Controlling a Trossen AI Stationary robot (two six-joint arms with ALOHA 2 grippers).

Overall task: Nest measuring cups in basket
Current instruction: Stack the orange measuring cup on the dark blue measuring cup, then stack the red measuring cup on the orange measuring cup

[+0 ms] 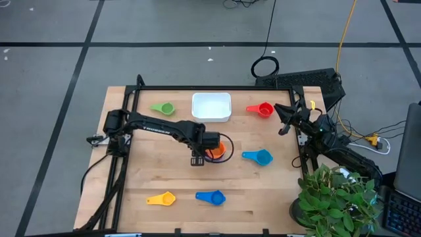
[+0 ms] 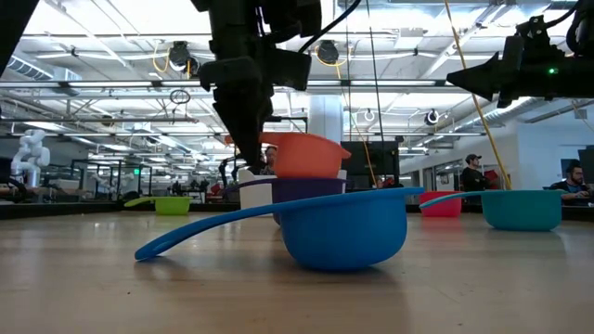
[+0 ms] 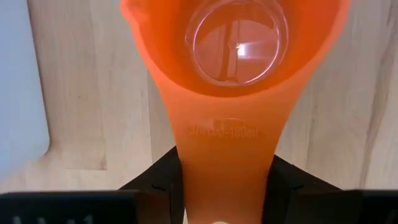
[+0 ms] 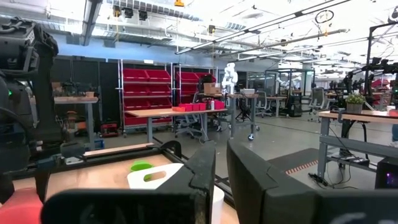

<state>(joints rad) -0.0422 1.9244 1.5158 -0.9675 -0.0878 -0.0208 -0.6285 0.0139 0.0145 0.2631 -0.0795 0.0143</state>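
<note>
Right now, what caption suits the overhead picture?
Left gripper holds the orange cup mid-table, near the empty white basket.

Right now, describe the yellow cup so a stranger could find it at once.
Start at the white basket at the table's far edge, then cross to the near edge. Two cups lie there side by side. The yellow cup is left of the blue cup.
</note>
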